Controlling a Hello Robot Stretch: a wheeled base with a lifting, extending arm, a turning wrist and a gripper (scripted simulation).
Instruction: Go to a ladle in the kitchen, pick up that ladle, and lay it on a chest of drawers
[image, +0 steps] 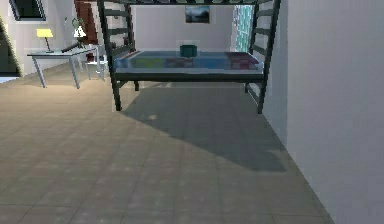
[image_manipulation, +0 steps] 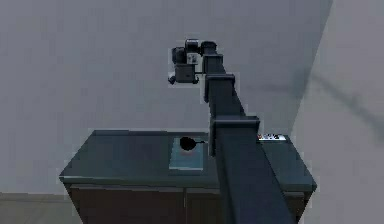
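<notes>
The arm (image_manipulation: 232, 130) is being held out across a dark low chest (image_manipulation: 120, 160). A small dark round thing (image_manipulation: 188, 146) is lying on the chest's top, beside the arm. Nothing is being held by the gripper (image_manipulation: 177, 69). How its fingers are set cannot be told.

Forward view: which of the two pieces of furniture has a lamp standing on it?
The desk at the forward view's left: a yellow-shaded lamp stands on it. The bunk bed holds a small teal box instead.
</notes>
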